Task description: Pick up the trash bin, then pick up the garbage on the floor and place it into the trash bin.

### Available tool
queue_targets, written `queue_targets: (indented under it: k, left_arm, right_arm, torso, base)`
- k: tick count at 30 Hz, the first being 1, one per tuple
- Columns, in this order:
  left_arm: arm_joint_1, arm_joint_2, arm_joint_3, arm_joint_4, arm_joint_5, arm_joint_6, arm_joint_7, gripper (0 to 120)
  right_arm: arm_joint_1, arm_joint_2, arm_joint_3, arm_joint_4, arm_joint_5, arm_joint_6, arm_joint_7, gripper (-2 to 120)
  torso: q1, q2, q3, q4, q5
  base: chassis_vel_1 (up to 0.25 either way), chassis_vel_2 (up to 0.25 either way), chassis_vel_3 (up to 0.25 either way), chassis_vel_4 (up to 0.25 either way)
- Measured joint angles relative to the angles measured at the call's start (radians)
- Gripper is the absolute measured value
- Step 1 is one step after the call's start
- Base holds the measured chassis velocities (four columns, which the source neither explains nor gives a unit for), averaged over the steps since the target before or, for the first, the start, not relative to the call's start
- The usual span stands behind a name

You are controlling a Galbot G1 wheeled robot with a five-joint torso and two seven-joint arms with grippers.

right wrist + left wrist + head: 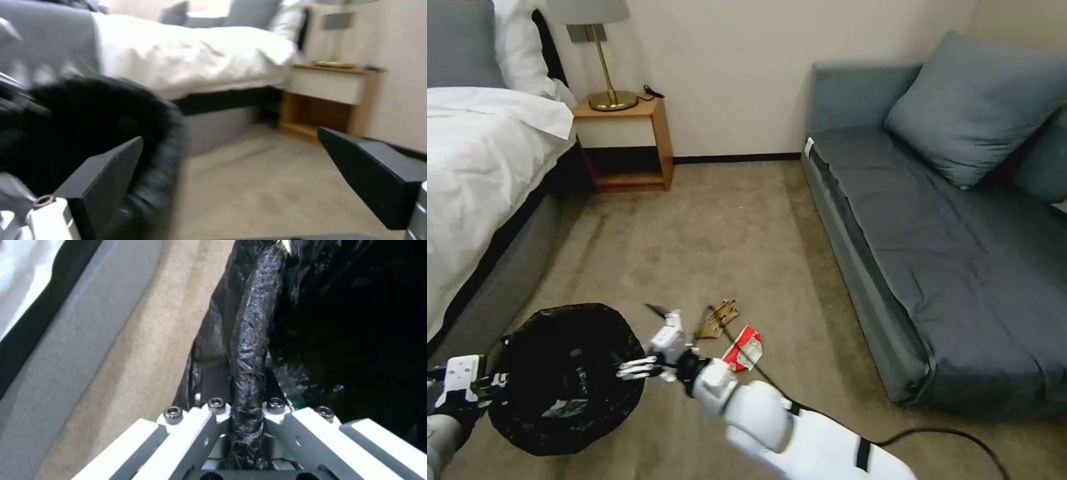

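The trash bin (564, 380), lined with a crinkly black bag, hangs at the lower left. My left gripper (490, 381) is shut on its rim, and the bag-wrapped rim (249, 340) runs between its jaws in the left wrist view. My right gripper (647, 340) hovers at the bin's right edge, open, with nothing between its black fingers (102, 176). The bin's bag (66, 133) lies just beside them. Two pieces of garbage lie on the carpet right of that gripper: crumpled tan paper (717, 320) and a red-and-white wrapper (744, 348). Something pale glints inside the bin (560, 408).
A bed (480, 173) with white sheets runs along the left, and a grey sofa (947, 267) along the right. A wooden nightstand (627, 143) with a brass lamp stands at the back wall. A black cable (934, 433) trails over the carpet by the right arm.
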Motion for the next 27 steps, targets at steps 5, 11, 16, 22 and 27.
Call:
queue_targets:
  k: [5,11,16,22,27]
  left_arm:
    - [-0.010,0.003,0.000,0.015,-0.009,0.000,0.001,2]
    - [-0.015,0.009,0.005,0.015,-0.014,0.000,0.001,2]
    - [-0.013,0.005,0.006,0.014,-0.015,0.000,0.002,2]
    - [-0.007,0.005,-0.006,0.019,-0.024,0.000,0.003,2]
    - [-0.006,0.001,-0.009,0.018,-0.025,0.000,0.003,2]
  right_arm:
    - [-0.154,-0.043,0.165,0.021,-0.074,0.083,0.003,100]
    - [-0.298,-0.057,0.323,0.059,-0.048,0.123,-0.001,100]
    - [-0.395,-0.061,0.426,0.094,-0.031,0.135,-0.021,100]
    - [-0.458,-0.056,0.477,0.106,-0.013,0.175,-0.058,100]
    - [-0.473,-0.051,0.485,0.093,-0.006,0.200,-0.089,100]
  torso:
    - [0.000,0.000,0.000,0.0001,-0.0001]
    - [0.000,0.000,0.000,0.0001,0.0000]
    - [0.000,0.000,0.000,0.0000,0.0000]
    - [0.000,0.000,0.000,0.0002,-0.0001]
    - [0.000,0.000,0.000,0.0001,-0.0002]
  base:
    - [0.000,0.000,0.000,0.000]
    - [0.000,0.000,0.000,0.000]
    - [0.000,0.000,0.000,0.000]
    - [0.000,0.000,0.000,0.000]
    - [0.000,0.000,0.000,0.000]
